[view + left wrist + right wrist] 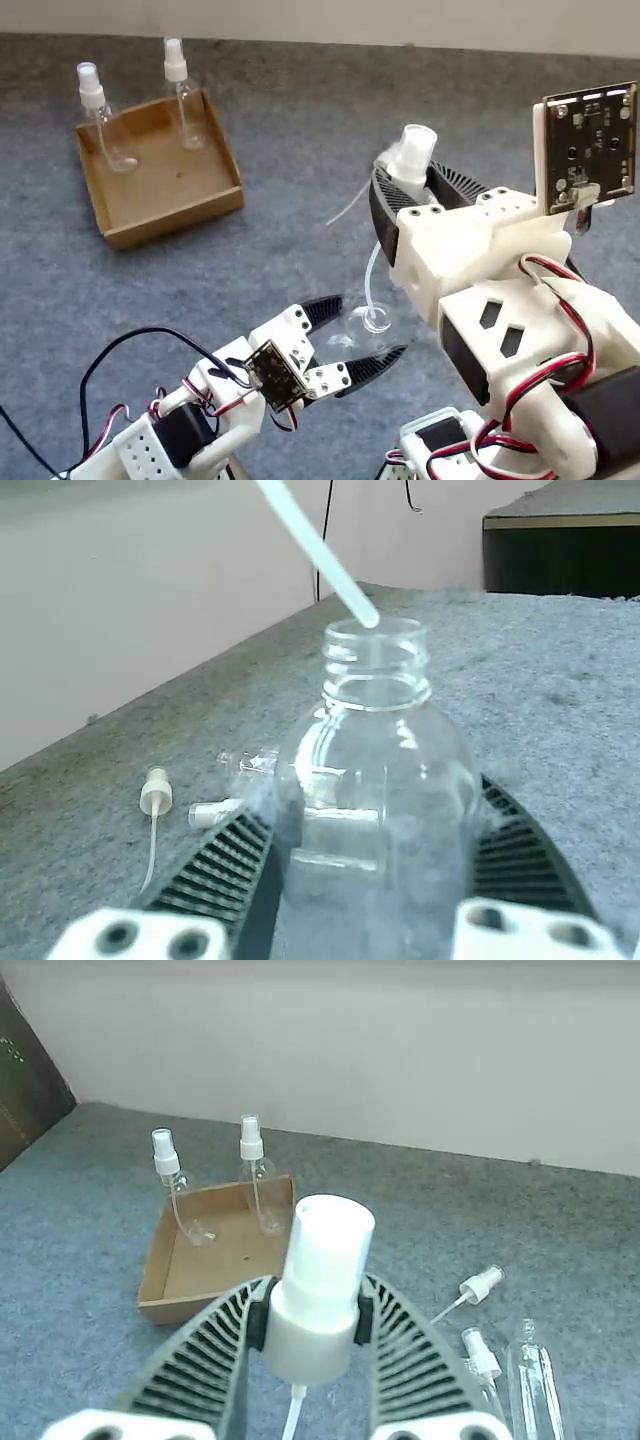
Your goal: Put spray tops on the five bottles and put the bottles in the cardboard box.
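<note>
A clear bottle is held upright above the grey mat with its neck bare, and my left gripper is shut on it. In the high view that bottle sits between the left gripper's dark fingers. Above it, my right gripper is shut on a white spray top, also seen as the spray top in the right gripper. Its thin tube slants down, with the tip at the bottle's mouth. The cardboard box holds two capped bottles.
On the mat lie a loose spray top, a bottle on its side with a spray top on it, and a bare bottle on its side. The right wrist view shows those spray tops and the lying bottles. The box stands at the far left.
</note>
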Controlling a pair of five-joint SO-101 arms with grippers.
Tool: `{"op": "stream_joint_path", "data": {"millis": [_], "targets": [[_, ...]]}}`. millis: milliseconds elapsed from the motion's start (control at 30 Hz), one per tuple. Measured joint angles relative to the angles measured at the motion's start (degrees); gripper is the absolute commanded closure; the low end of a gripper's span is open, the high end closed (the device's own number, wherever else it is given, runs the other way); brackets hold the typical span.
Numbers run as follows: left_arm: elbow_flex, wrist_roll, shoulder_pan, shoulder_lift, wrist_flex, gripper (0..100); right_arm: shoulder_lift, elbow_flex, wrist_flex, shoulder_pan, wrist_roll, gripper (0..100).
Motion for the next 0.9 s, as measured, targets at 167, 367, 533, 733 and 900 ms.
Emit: {"op": "stream_joint_path", "data": {"millis": [167, 367, 533, 733, 900], "targets": [[0.0, 0.0, 0.0, 0.0, 0.0, 85, 0.0, 0.0, -0.2, 0.0, -0.2, 98.0], [0.0, 0.0, 0.0, 0.0, 0.0, 85, 0.0, 0.0, -0.1, 0.0, -0.2, 98.0], [0.0, 0.0, 0.0, 0.0, 0.0, 85, -0.7, 0.0, 1.0, 0.0, -0.2, 98.0], [0.0, 0.0, 0.0, 0.0, 0.0, 85, -8.0, 0.0, 1.0, 0.0, -0.2, 98.0], [0.0, 0.0, 0.0, 0.0, 0.0, 85, -12.9, -0.3, 1.0, 0.1, -0.2, 98.0]]}}
